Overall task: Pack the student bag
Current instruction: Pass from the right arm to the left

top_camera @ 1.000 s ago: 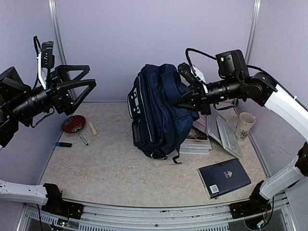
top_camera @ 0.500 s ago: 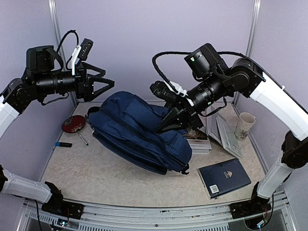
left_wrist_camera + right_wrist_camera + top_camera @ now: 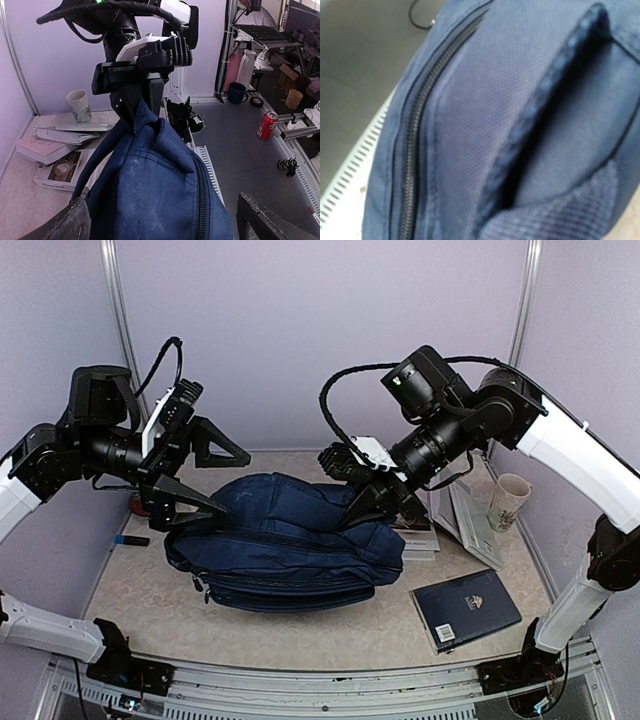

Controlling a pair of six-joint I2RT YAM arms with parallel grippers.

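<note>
Table (image 3: 250,625) status: backpack (image 3: 290,550) now held up off the table, no longer standing.
A second ago the backpack stood upright. It has been tipped over and now hangs on its side from the right gripper above mid-table. The right gripper (image 3: 385,502), jaws nearly closed, pinches a fold of fabric at the backpack's right end. The left gripper (image 3: 235,486), jaws wide, straddles the backpack's left end and holds nothing. The book stack (image 3: 415,540) and the navy book (image 3: 465,608) lie to the right of the backpack, outside it. Judgement: the backpack is still being turned in the air and packing has not begun.

student bag (image 3: 300,545): 1 | navy book (image 3: 465,608): 1 | mug (image 3: 510,502): 1 | blue marker (image 3: 130,540): 1
</note>
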